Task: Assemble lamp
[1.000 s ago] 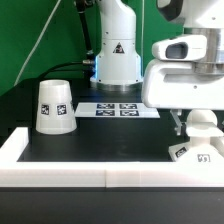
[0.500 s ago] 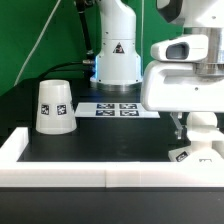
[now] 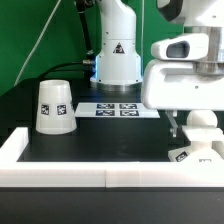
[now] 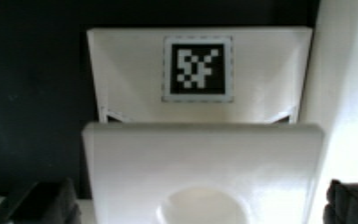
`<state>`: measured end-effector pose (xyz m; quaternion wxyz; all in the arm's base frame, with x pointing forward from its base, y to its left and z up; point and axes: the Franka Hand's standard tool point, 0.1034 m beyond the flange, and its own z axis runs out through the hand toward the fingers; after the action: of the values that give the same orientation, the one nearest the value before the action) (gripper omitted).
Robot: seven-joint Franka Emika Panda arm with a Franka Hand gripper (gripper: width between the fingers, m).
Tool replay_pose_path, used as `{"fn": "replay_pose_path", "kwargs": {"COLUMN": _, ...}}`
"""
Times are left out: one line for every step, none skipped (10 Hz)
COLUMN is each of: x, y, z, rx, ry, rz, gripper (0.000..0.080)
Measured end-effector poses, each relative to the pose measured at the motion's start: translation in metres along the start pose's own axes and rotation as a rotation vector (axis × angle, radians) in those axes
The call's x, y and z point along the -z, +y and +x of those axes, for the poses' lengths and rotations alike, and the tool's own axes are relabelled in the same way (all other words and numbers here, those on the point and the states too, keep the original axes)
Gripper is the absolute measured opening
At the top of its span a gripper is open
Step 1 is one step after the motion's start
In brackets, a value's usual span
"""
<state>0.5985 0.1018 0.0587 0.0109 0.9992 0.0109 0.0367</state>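
Observation:
The lamp base (image 3: pixel 194 154) lies flat at the front of the exterior view's right, close to the white table border. In the wrist view its tag side (image 4: pixel 199 70) fills the middle. The ball-headed bulb (image 3: pixel 204 120) stands on the base, and its round head (image 4: pixel 220 205) shows between my fingers. My gripper (image 3: pixel 192 127) hangs straight over it. Its dark fingers (image 4: pixel 44 203) stand wide apart on both sides, clear of the ball, so the gripper (image 4: pixel 199 205) is open. The cup-shaped shade (image 3: pixel 55 105) stands mouth down at the exterior view's left, far from the gripper.
The marker board (image 3: pixel 118 109) lies on the black table at the back middle. The white robot pedestal (image 3: pixel 117 50) with a triangle sign stands behind it. A raised white border (image 3: pixel 60 168) runs along the table's front and left side.

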Motion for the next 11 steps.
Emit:
{"fn": "replay_pose_path", "kwargs": {"x": 0.009, "y": -0.003, "z": -0.013, "rx": -0.019, "ry": -0.01, "rz": 0.002, "gripper": 0.0698}}
{"fn": "replay_pose_path", "kwargs": {"x": 0.017, "y": -0.007, "z": -0.026, "rx": -0.03, "ry": -0.015, "rz": 0.005, "gripper": 0.0698}}
{"fn": "replay_pose_path", "kwargs": {"x": 0.022, "y": -0.013, "z": -0.04, "rx": -0.038, "ry": -0.023, "rz": 0.006, "gripper": 0.0698}}
{"fn": "replay_pose_path", "kwargs": {"x": 0.024, "y": -0.021, "z": -0.05, "rx": -0.043, "ry": -0.03, "rz": 0.006, "gripper": 0.0698}}
{"fn": "replay_pose_path", "kwargs": {"x": 0.026, "y": -0.03, "z": -0.062, "rx": -0.057, "ry": -0.033, "rz": 0.006, "gripper": 0.0698}}
{"fn": "replay_pose_path", "kwargs": {"x": 0.024, "y": -0.04, "z": -0.079, "rx": -0.058, "ry": -0.036, "rz": 0.008, "gripper": 0.0698}}
{"fn": "replay_pose_path", "kwargs": {"x": 0.021, "y": -0.047, "z": -0.092, "rx": -0.045, "ry": -0.037, "rz": 0.009, "gripper": 0.0698}}
{"fn": "replay_pose_path", "kwargs": {"x": 0.015, "y": -0.049, "z": -0.103, "rx": -0.035, "ry": -0.036, "rz": 0.01, "gripper": 0.0698}}
{"fn": "replay_pose_path", "kwargs": {"x": 0.012, "y": -0.049, "z": -0.108, "rx": -0.03, "ry": -0.038, "rz": 0.009, "gripper": 0.0698}}
{"fn": "replay_pose_path", "kwargs": {"x": 0.012, "y": -0.048, "z": -0.107, "rx": -0.029, "ry": -0.046, "rz": 0.007, "gripper": 0.0698}}
{"fn": "replay_pose_path", "kwargs": {"x": 0.012, "y": -0.047, "z": -0.107, "rx": -0.027, "ry": -0.062, "rz": 0.002, "gripper": 0.0698}}
